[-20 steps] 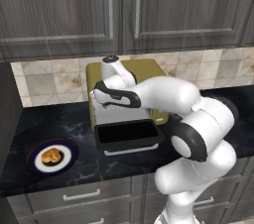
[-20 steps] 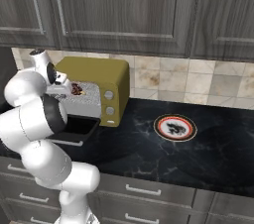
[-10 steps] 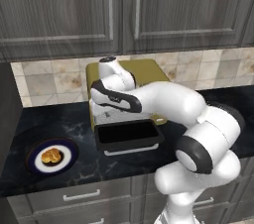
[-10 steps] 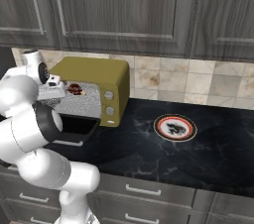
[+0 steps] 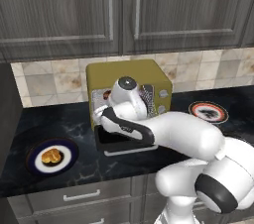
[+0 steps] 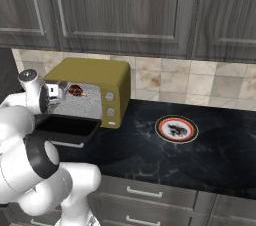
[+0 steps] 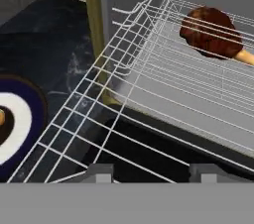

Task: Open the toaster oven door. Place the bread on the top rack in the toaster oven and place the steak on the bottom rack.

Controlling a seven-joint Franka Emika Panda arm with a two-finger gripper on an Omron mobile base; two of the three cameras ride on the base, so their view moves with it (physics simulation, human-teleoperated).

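The olive toaster oven (image 5: pixel 149 72) stands on the counter with its black toaster oven door (image 6: pixel 65 126) folded down flat. A wire rack (image 7: pixel 99 114) is slid out over the door; I cannot tell if it is the top rack. My gripper (image 7: pixel 151 172) is at the oven mouth, open. Deeper inside lies the steak, reddish-brown with a tan end. The bread (image 5: pixel 49 156) sits on a blue-rimmed plate (image 5: pixel 32 161) left of the oven. A red-rimmed plate (image 6: pixel 159 129) to the right holds no food.
Dark wall cabinets (image 6: pixel 125 10) hang above the oven, with a tiled backsplash (image 6: pixel 200 82) behind it. The black marble counter (image 6: pixel 140 150) runs to both sides, over drawers (image 6: pixel 142 192). My bulky white arm (image 5: pixel 188 134) crosses in front of the open door.
The jaws are open at the oven mouth. My arm's elbow has swung lower and to the right while the hand stayed at the oven front. Both plates are unmoved.
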